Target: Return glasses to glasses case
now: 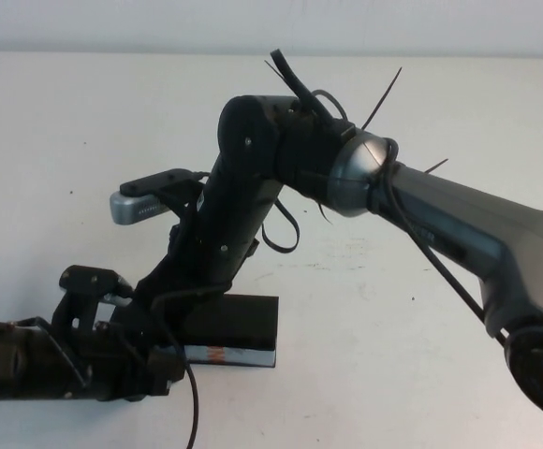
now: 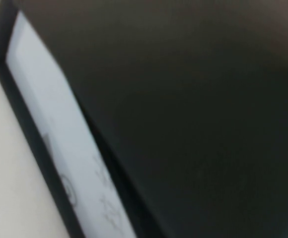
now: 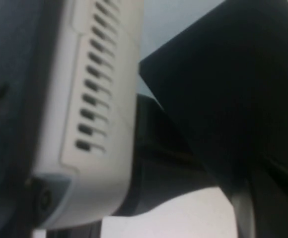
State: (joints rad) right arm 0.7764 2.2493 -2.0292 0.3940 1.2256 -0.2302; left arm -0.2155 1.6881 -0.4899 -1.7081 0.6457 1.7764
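The glasses case (image 1: 243,323) is a black box at the table's front left, with a patterned front edge (image 1: 227,355). The glasses are hidden in every view. My right gripper (image 1: 192,299) reaches across from the right and comes down on the case's left part, hidden behind its own arm. My left gripper (image 1: 154,360) lies low at the case's left front corner, touching or nearly touching it. The left wrist view is filled by a black surface of the case (image 2: 193,109) with a white strip (image 2: 59,129) beside it. The right wrist view shows a black case panel (image 3: 233,89).
A white vented housing (image 3: 99,99) sits very close in the right wrist view. The right arm's wrist camera (image 1: 136,206) sticks out to the left above the case. The white table (image 1: 365,327) stretches to the right and behind the case.
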